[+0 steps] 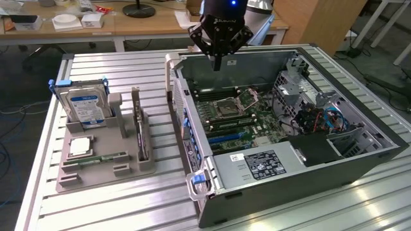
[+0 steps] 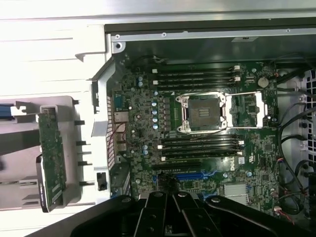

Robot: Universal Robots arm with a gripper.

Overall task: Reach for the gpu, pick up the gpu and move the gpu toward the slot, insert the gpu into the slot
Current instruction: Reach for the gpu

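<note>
Gripper point(image 1: 217, 65), pinched together and empty, hangs over the far side of the open case point(image 1: 263, 60), while the gpu point(image 1: 141, 130) stands on edge in a holder point(image 1: 96, 166) at the exterior view's left, presumably so its top edge offers a grip.

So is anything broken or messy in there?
Nothing looks broken or spilled. The computer case lies on its side, opened up, and its processor socket has its lid flipped open. The gpu stands on edge in the grey tray beside the case. The tool hangs shut above the case.
</note>
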